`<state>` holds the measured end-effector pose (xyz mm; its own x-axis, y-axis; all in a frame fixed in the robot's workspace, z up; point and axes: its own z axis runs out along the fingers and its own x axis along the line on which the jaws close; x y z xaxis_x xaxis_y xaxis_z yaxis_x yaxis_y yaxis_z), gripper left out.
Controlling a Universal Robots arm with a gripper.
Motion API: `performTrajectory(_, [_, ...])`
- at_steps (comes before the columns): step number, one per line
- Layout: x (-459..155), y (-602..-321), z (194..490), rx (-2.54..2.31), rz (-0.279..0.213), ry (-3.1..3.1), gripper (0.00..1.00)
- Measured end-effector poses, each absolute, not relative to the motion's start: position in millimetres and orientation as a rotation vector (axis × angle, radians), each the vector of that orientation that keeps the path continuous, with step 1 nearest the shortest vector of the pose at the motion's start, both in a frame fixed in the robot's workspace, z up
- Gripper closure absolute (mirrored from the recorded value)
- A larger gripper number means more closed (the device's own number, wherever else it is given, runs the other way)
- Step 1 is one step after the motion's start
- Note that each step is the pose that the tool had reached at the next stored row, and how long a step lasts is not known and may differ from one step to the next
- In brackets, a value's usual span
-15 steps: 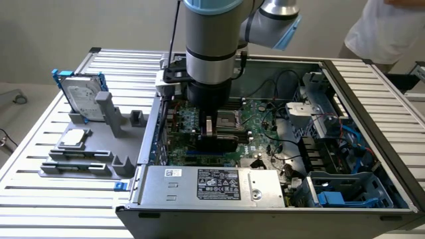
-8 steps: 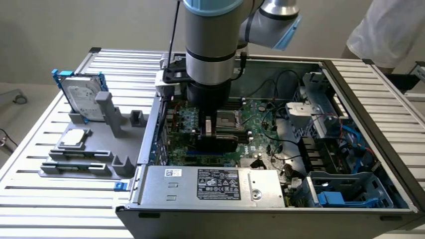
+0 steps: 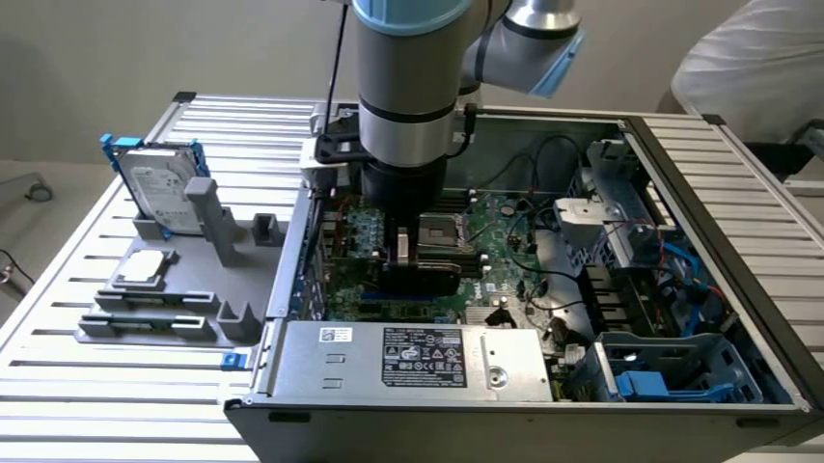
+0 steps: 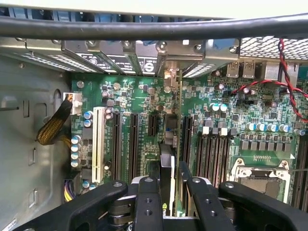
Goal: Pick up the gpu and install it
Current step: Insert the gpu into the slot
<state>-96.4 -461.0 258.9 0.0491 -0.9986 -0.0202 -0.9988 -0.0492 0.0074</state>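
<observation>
My gripper (image 4: 172,192) is clamped on the gpu (image 4: 167,163), edge-on and low over the motherboard (image 4: 231,120) slots. Pickup's done, but I can't confirm it's seated.

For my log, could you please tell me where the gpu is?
The thin black gpu card stands on edge in the tool, inside the open grey computer case, over the green motherboard's black slots, towards the exterior view's left.

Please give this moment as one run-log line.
jaws: shut on gpu | gpu: on edge over motherboard slots | seated: cannot tell
</observation>
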Motion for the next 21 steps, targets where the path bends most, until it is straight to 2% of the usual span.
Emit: performTrajectory(21, [-96.7,-460.9,258.9,-2.249,0.070,2.141,0.74])
